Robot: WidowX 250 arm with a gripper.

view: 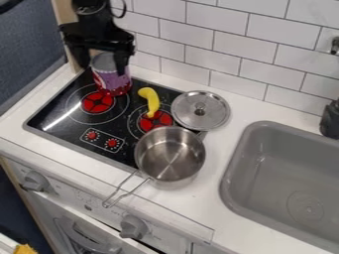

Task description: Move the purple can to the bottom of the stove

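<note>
Gripper (102,69) is spread wide, its black fingers (122,58) set to either side of the upper part of the purple can (111,81); whether the far pad makes contact, I cannot tell from where I stand. Can stands upright at the back of the black stove (54,110), behind the red-centred burner (98,102) nearest the dark side wall.

Handling assessment: the body looks like a stiff, straight-sided tin, unlikely to crush under a moderate squeeze. Weight is unverified; if empty, it should lift easily and also tip easily, whereas a full one could sag in a weak grip. Its wrapped surface appears smooth, so slipping or twisting is the main risk.

Recommended hold: straight across the width, below the rim, with equal pressure from both sides. A bite on the rim alone would likely let the base swing. Once secured, raise it slightly and carry it upright towards the printed controls (102,139) at the stove's front, clear of the steel pot (170,155) and the yellow toy (151,100).
</note>
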